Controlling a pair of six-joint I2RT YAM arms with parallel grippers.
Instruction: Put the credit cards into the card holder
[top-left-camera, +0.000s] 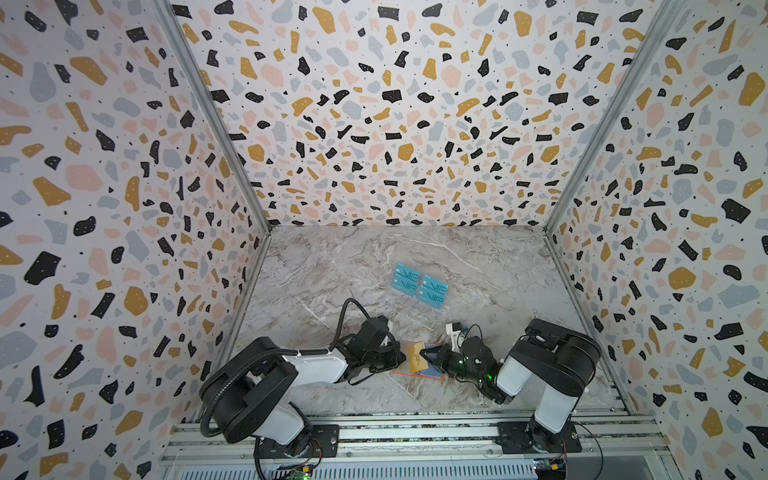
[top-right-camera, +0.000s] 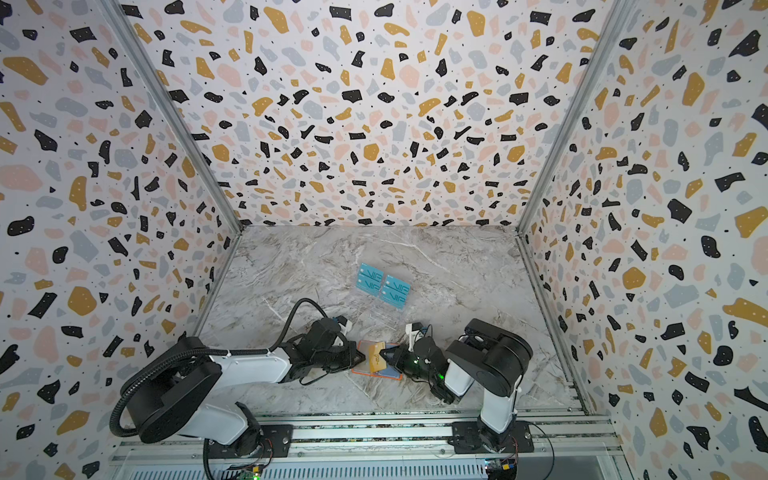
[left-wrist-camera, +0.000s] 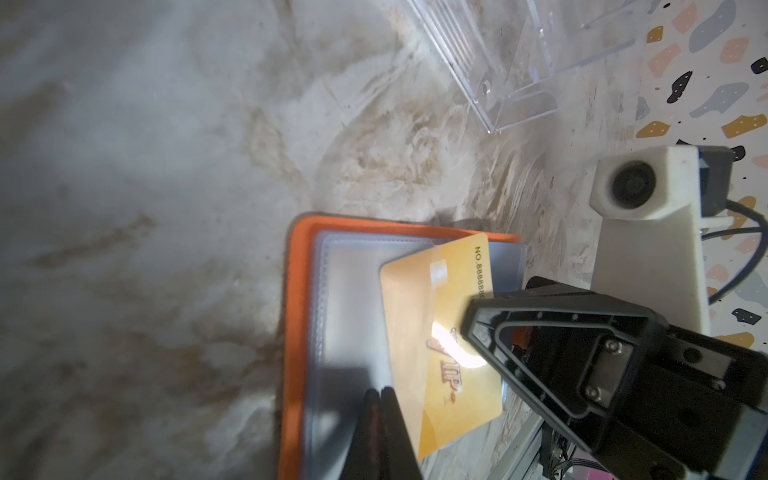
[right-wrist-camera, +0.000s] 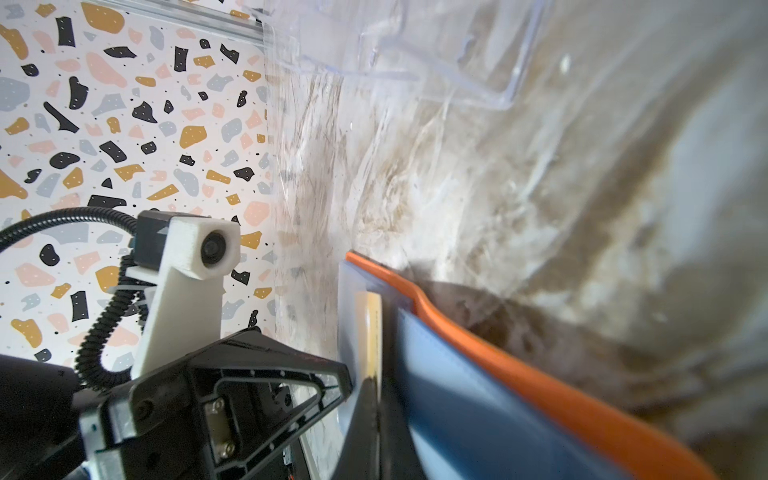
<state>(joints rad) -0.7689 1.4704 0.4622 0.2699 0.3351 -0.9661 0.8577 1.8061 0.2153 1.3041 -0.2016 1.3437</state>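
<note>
Plainly, the gold card (left-wrist-camera: 440, 332) is light, stiff and slick, so it wants a firm pinch on 1 edge, leaving the opposite edge free to slide under the film. The card holder (left-wrist-camera: 297, 332) lies open on the near middle of the table (top-left-camera: 332, 266), between both arms. Its orange cover looks soft and its clear sleeves (left-wrist-camera: 353, 316) floppy, so it will likely shift unless pinned.

The right tool (right-wrist-camera: 374, 395) is clenched on the card's edge. The card lies slanted across the sleeve page and seems partly tucked under a film. The left tool (left-wrist-camera: 380, 399) is clamped fully together, tips on the sleeve page just beside the card; whether it nips a film I cannot tell.

4 teal cards (top-left-camera: 419, 284) sit on the clear rack (top-left-camera: 409, 316), farther off and apart from the holder.
</note>
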